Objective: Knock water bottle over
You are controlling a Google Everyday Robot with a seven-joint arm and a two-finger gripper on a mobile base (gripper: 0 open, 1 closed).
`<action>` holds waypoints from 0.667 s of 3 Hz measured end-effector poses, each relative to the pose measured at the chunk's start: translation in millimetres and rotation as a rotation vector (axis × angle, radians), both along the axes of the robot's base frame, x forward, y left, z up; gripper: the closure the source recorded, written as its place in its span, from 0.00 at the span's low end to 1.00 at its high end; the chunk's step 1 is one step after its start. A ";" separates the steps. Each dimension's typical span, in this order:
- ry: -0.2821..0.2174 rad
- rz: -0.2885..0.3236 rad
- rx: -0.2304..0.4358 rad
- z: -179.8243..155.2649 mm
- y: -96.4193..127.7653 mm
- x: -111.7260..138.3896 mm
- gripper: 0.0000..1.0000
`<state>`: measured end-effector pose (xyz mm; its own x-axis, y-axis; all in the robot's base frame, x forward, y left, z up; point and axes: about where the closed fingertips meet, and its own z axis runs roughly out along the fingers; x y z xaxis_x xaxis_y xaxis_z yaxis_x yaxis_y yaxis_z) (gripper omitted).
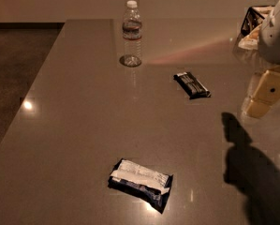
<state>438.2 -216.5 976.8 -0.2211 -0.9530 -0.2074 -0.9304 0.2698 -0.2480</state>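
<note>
scene: glossy grey-brown table (83,125) fills most of the view, with dark floor (13,60) off its left edge and a pale wall (60,1) at the far side.
water bottle (131,34): far, a little left of centre, close to the table's far edge. It is upright on its base, not knocked over, and nothing touches it.
bottle details: clear ribbed body, white cap (131,4) on top, dark label band (131,30) around the upper part.
gripper (278,34): far right, cut off by the frame edge. Only a white rounded body and pale fingers show, raised above the table. It is well apart from the water bottle, to the bottle's right.
gripper state: cannot tell whether spread or pressed together. Holds nothing that can be seen.
gripper finger: pale yellowish shape above the table surface, right side, just nearer than the gripper's white body.
shadow (252,168): dark shape on the near right of the table, running off the bottom corner.
snack bar (192,85): flat dark wrapper right of centre, lying at an angle between the bottle and the gripper, nearer than the bottle.
packet (140,183): near centre, flat dark wrapper with a white label face up, well apart from the bottle.
dark-edged item (253,18): far right, partly hidden by the gripper; cannot tell what it is.
light glint (27,105): bright spot on the left part of the table.
</note>
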 end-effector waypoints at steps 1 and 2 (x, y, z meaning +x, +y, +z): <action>0.000 0.000 0.000 0.0 0.0 0.0 0.00; -0.029 -0.042 0.083 -3.7 5.0 21.0 0.00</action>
